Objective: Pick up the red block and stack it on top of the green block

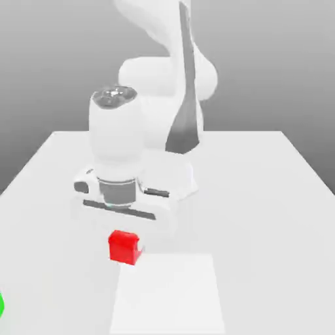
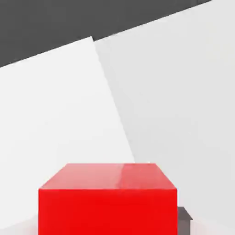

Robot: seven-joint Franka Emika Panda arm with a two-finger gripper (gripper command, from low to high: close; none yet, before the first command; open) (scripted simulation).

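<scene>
Exterior view: hand [image 1: 125, 247] closed on red block [image 1: 123, 248]; grasp step, likely done. Next: lift, carry toward green block [image 1: 1, 305], near left.

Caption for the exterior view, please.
Gripper closed on the red block, a bit of green at the view's left edge.

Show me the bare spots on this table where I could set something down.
The white patch looks bare, and so does the table from there to the exterior view's right edge. It is crowded at the red block, under the hand; the green thing takes the exterior view's left edge.
</scene>
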